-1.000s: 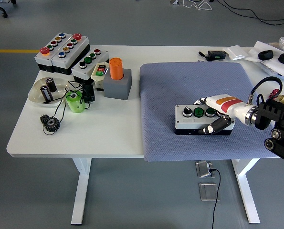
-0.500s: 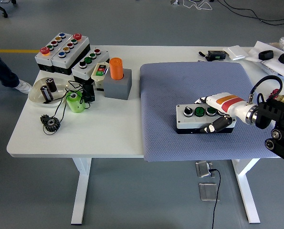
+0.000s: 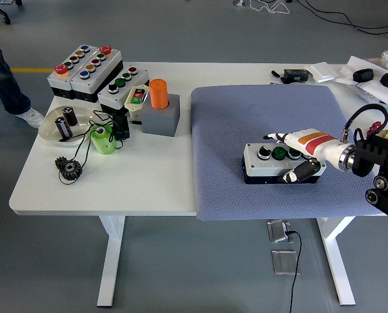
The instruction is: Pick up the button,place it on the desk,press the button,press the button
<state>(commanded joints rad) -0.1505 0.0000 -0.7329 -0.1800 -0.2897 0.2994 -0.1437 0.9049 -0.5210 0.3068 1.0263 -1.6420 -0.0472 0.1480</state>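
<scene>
A: Head view shows the right hand (image 3: 302, 156) with fingers opening round the button box (image 3: 275, 163), which sits on the blue mat (image 3: 246, 117).

B: Best to leave it level, I'd say, thumb drawn clear.

A: Clear tabletop (image 3: 135, 176) lies left; the orange cylinder (image 3: 158, 93) and the cabled clutter crowd the far corner.

The right arm (image 3: 366, 156) reaches in low from the right edge, its white hand (image 3: 302, 153) with orange-red stripes lying palm-down, fingers (image 3: 277, 137) stretched along the far side of the button box (image 3: 272, 163) and dark-tipped thumb (image 3: 297, 173) by its near side, letting go of it.
</scene>
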